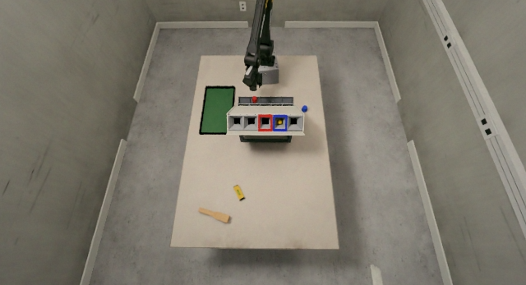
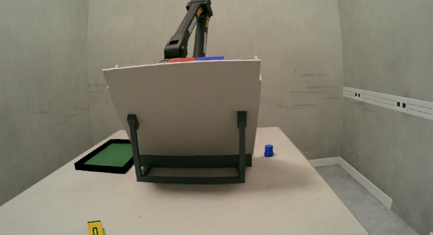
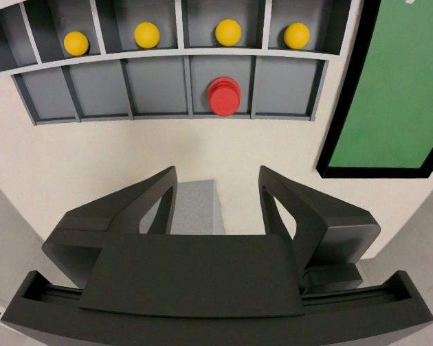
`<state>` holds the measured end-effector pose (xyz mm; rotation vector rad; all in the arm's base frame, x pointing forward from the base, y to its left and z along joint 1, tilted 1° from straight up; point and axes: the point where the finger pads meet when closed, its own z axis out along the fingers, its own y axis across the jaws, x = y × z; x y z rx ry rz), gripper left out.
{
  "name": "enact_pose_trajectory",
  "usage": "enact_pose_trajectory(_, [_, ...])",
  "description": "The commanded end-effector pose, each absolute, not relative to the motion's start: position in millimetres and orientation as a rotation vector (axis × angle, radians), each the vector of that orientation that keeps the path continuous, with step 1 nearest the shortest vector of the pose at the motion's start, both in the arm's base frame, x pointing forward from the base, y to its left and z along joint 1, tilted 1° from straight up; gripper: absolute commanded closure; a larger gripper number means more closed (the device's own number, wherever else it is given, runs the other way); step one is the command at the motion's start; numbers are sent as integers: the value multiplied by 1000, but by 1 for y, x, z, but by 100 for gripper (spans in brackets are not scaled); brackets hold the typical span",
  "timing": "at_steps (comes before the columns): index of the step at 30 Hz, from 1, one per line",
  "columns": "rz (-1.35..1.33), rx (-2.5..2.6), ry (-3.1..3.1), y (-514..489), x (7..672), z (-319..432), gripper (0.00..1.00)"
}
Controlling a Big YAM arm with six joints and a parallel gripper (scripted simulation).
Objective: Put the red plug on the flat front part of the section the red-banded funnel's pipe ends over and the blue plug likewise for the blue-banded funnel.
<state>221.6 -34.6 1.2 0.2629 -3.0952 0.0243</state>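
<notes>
The red plug (image 3: 223, 97) stands on the flat front part of one grey section, second from the right in the wrist view; it also shows in the top view (image 1: 254, 99). Yellow marbles (image 3: 227, 32) lie in the back parts of several sections. My gripper (image 3: 217, 173) is open and empty, raised above the table on the near side of the red plug, apart from it; it also shows in the top view (image 1: 252, 87). The blue plug (image 1: 304, 108) (image 2: 268, 150) stands on the table beside the device's right end. A yellow marble sits in the blue-banded funnel (image 1: 279, 122), next to the red-banded funnel (image 1: 265, 122).
The white cover (image 2: 189, 106) hides the pipes and my gripper in the exterior view. A green tray (image 1: 217, 109) with a black rim lies left of the device. A small yellow block (image 1: 238, 192) and a wooden piece (image 1: 214, 214) lie far off on the table.
</notes>
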Motion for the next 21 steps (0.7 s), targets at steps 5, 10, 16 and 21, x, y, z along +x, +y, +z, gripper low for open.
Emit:
enact_pose_trajectory(5, [30,265,-3114,-36,242,13,41])
enact_pose_trajectory(10, [28,264,-3110,-36,242,13,41])
enact_pose_trajectory(16, [27,264,-3107,-36,242,13,41])
enact_pose_trajectory(21, [26,264,-3105,-35,242,13,41])
